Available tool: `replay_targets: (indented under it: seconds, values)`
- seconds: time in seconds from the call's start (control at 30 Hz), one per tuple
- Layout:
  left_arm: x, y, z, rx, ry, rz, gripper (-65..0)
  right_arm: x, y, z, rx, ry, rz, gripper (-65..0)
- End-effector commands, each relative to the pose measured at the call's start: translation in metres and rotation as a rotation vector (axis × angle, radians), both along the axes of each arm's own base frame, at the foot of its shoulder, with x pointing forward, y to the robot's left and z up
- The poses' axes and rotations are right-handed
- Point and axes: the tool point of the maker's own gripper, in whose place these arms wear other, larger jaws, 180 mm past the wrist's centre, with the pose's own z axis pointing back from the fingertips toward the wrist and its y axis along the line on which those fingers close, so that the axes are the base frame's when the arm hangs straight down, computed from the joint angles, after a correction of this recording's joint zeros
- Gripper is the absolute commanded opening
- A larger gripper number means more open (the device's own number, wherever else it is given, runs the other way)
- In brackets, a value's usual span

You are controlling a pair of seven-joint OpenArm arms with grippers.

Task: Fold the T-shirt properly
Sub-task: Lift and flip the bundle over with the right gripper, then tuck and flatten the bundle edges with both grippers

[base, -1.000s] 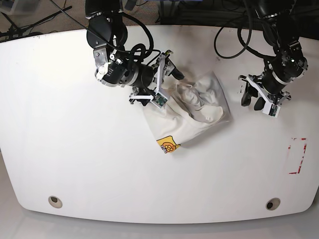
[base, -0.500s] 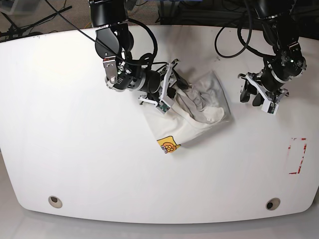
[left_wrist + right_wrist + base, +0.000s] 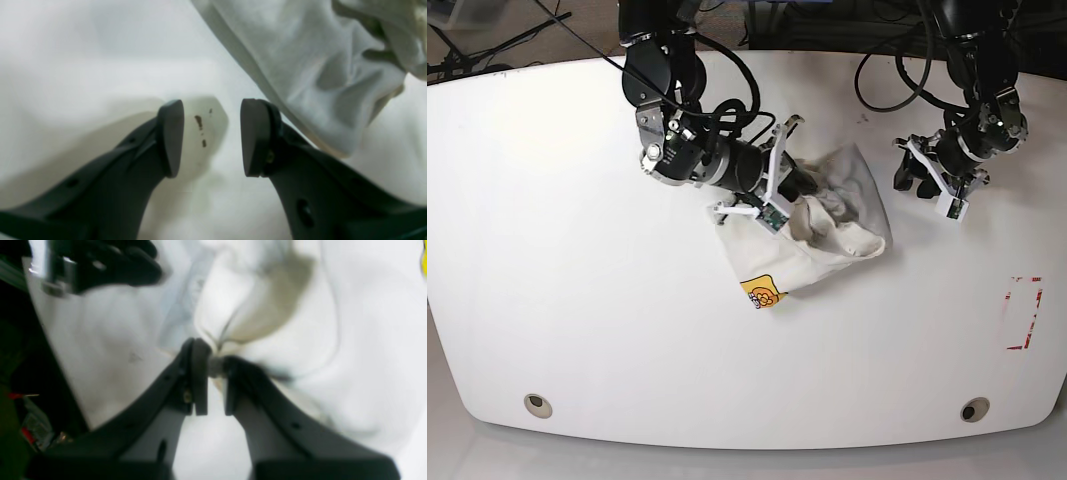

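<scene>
Base view: T-shirt (image 3: 807,245) bunched mid-counter (image 3: 627,330), partly folded; step looks like gathering 1 fold. Left wrist: left end effector (image 3: 212,138) spread, beside shirt. Right wrist: right end effector (image 3: 216,373) pinching shirt fabric. Next: probably drag, fold smaller.

In the right wrist view, the off-white cotton T-shirt (image 3: 300,340) is blurred, and its yellow printed patch (image 3: 425,265) is cut off by the right edge. The left wrist view crops the cloth's top; reddish-brown specks on the white tabletop (image 3: 83,76) are too small to identify.
</scene>
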Motion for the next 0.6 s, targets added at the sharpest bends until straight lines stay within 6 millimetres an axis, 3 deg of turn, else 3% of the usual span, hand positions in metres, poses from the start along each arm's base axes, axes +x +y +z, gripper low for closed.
replay_targets:
  seconds: [0.0, 0.1, 0.23, 0.43, 0.47, 0.57]
  values:
    - [0.01, 0.001, 0.013, -0.007, -0.052, -0.003, -39.3, -0.001, 0.023, 0.027, 0.061, -0.066, 0.06, -63.1]
    - [0.01, 0.001, 0.013, -0.007, -0.052, -0.003, -39.3, -0.008, 0.051, 0.038, 0.075, -0.095, 0.143, -63.1]
    - [0.012, 0.003, 0.018, -0.004, -0.064, 0.001, -39.3, -0.015, 0.075, 0.03, 0.065, -0.073, 0.226, -63.1]
    - [0.018, 0.019, 0.027, 0.041, -0.082, -0.004, -39.3, -0.014, 0.093, -0.002, 0.077, 0.025, 0.267, -62.1]
    - [0.019, 0.02, 0.028, 0.042, -0.084, -0.004, -39.3, -0.013, 0.095, -0.007, 0.075, 0.037, 0.27, -59.9]
    - [0.022, 0.029, 0.038, 0.069, -0.11, 0.001, -39.3, -0.012, 0.098, -0.019, 0.076, 0.072, 0.272, -44.2]
